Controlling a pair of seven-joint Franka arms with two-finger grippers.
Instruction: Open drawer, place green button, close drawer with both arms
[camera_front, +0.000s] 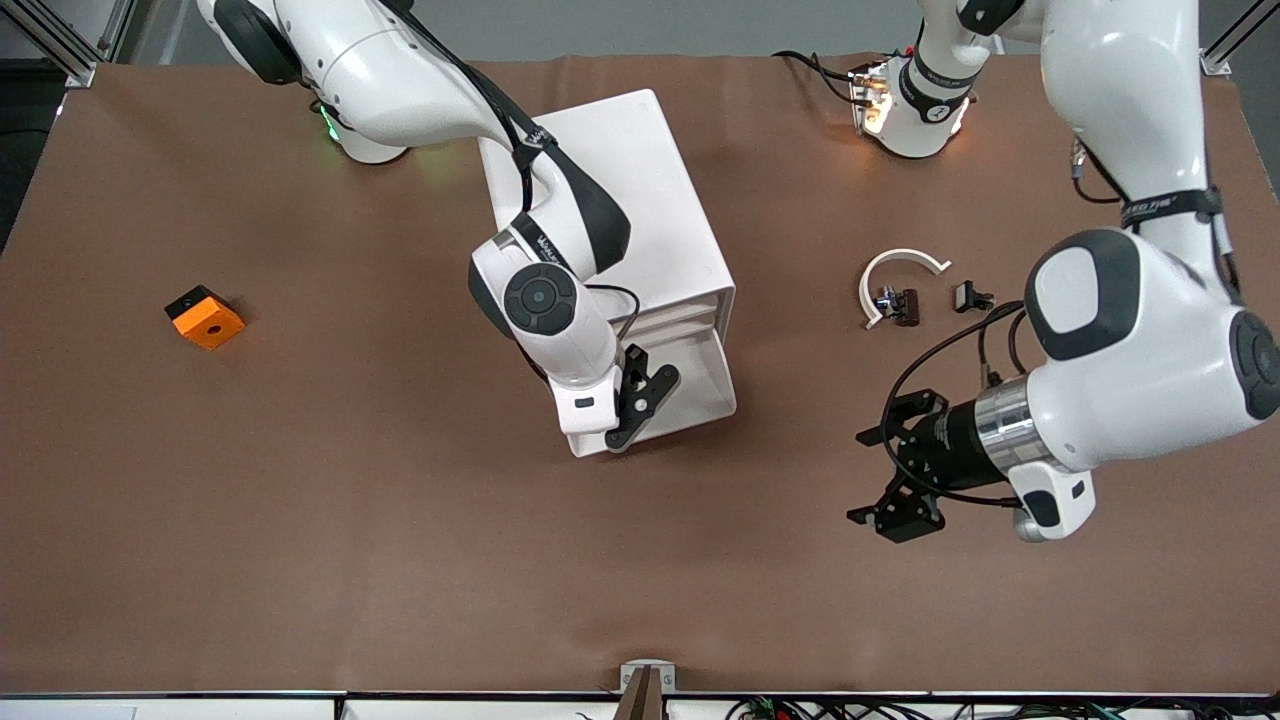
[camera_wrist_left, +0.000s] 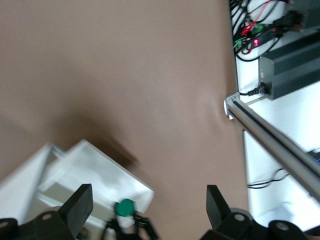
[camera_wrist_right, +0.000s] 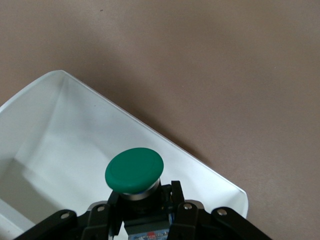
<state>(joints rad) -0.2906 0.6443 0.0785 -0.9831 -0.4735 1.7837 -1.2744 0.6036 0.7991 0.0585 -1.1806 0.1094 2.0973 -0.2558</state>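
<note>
The white cabinet (camera_front: 620, 190) stands mid-table with its drawer (camera_front: 705, 385) pulled open toward the front camera. My right gripper (camera_front: 640, 400) hangs over the open drawer (camera_wrist_right: 75, 130), shut on the button (camera_wrist_right: 134, 169), whose green cap points away from the fingers. My left gripper (camera_front: 895, 470) is open and holds nothing. It is over bare table beside the drawer, toward the left arm's end. In the left wrist view the left gripper (camera_wrist_left: 148, 199) faces the drawer (camera_wrist_left: 95, 170) and the green button (camera_wrist_left: 124, 206) held in the other gripper.
An orange square block (camera_front: 205, 318) lies toward the right arm's end. A white curved piece (camera_front: 895, 275) and two small black clips (camera_front: 905, 303) (camera_front: 970, 297) lie near the left arm. A metal rail (camera_wrist_left: 270, 145) runs along the table's front edge.
</note>
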